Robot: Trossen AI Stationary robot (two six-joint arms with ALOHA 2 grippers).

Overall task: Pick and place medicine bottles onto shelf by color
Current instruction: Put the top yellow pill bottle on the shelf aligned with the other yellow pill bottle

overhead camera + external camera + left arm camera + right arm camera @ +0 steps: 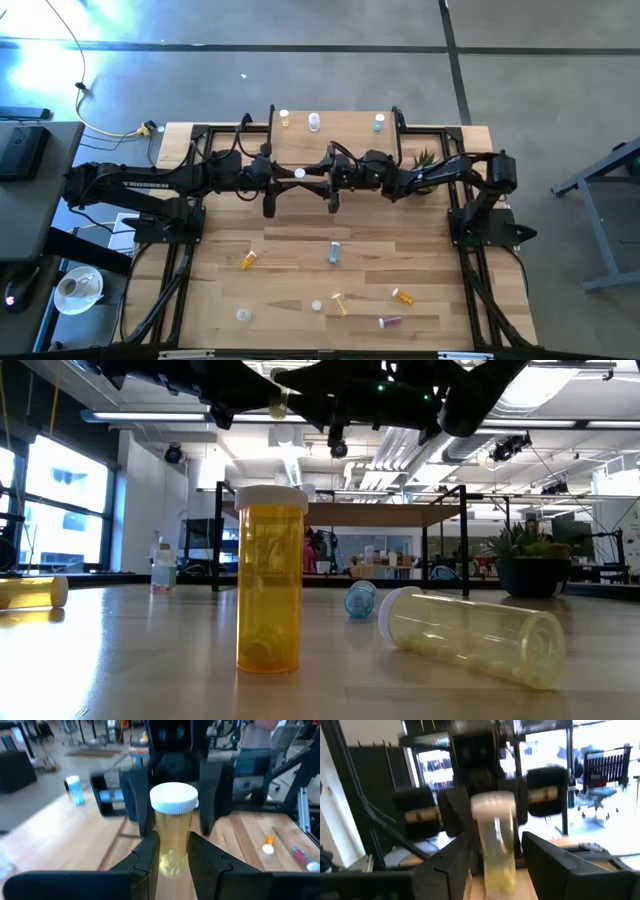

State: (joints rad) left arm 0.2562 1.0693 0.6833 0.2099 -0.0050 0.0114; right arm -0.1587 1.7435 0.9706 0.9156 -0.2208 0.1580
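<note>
Yellow bottle [172, 837], white-capped, hangs just in front of the shelf [340, 135], clenched in the left hand [173, 851]. Facing it, the right hand [495, 855] straddles that bottle, fingers [546, 855] released.

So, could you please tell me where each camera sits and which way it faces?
High view: above the table, looking straight down; left gripper and right gripper meet just in front of the shelf.
Low view: at tabletop height, looking level past an upright orange bottle into the room; the robot hangs overhead.
Left wrist view: faces the right gripper; its own fingers clamp the pale bottle.
Right wrist view: faces the left gripper; its own fingers stand open.
Shared: both wrist views show that pale bottle.
</note>
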